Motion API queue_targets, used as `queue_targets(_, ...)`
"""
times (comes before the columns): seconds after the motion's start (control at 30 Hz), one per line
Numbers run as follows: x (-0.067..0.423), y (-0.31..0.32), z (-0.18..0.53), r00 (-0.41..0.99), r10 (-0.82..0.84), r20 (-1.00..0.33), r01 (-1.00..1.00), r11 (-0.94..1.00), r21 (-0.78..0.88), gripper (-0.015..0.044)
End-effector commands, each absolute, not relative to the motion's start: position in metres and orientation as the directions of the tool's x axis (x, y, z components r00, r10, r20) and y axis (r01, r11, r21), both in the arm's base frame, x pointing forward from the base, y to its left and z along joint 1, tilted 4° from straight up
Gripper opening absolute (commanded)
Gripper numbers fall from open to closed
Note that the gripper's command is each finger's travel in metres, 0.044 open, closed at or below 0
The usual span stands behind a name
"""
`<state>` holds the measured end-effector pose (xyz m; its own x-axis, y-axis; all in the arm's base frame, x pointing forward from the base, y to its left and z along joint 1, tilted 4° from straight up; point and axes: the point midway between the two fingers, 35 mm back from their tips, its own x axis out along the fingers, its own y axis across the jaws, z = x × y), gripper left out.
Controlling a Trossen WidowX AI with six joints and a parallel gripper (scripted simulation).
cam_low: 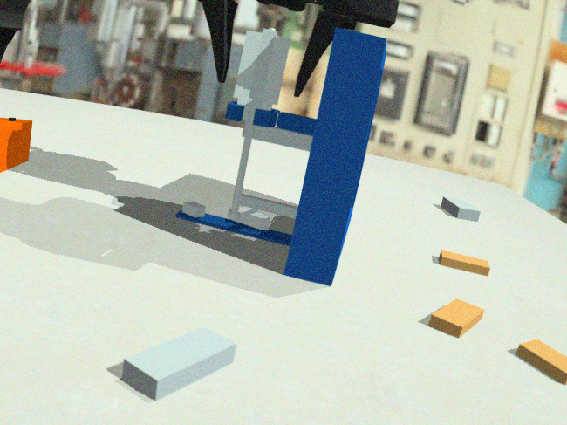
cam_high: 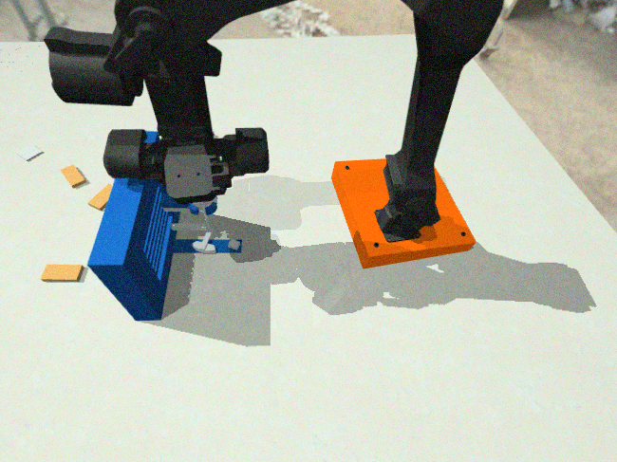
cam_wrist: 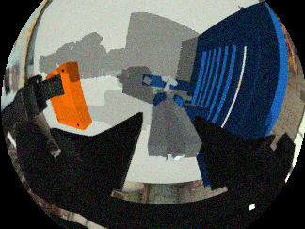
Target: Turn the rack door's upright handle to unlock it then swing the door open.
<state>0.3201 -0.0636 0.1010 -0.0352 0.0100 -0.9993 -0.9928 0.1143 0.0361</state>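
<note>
Fingers (cam_high: pixel 203 208) (cam_low: pixel 259 89) apart astride the grey handle (cam_low: pixel 267 72) (cam_wrist: pixel 171 130), upper centre of the exterior view; centre both fingers on its faces before squeezing, clear of the blue frame (cam_high: pixel 110 235) (cam_low: pixel 338 160) (cam_wrist: pixel 278 78)

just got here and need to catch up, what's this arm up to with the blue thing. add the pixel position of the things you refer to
A black robot arm (cam_high: pixel 437 86) has its tool (cam_low: pixel 259 89) (cam_wrist: pixel 169 117) open around the grey upright handle (cam_low: pixel 269 65) (cam_wrist: pixel 171 130) by the blue slotted rack (cam_high: pixel 117 226) (cam_low: pixel 338 160) (cam_wrist: pixel 264 78). A gap shows on both sides, so nothing is gripped. Whether the door is unlocked, I can't tell.
</note>
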Motion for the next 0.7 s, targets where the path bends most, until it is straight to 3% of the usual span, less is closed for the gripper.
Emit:
queue_targets(0.0, 0.3197, -0.0635, 0.1009, -0.037, 0.011, -0.999, -0.999, 0.026, 0.037, 0.0285)
queue_targets(0.13, 0.3197, -0.0635, 0.1009, -0.037, 0.011, -0.999, -0.999, 0.026, 0.037, 0.0285)
queue_targets(0.37, 0.3197, -0.0635, 0.1009, -0.037, 0.011, -0.999, -0.999, 0.026, 0.037, 0.0102)
queue_targets(0.67, 0.3197, -0.0635, 0.1009, -0.037, 0.011, -0.999, -0.999, 0.026, 0.037, 0.0042)
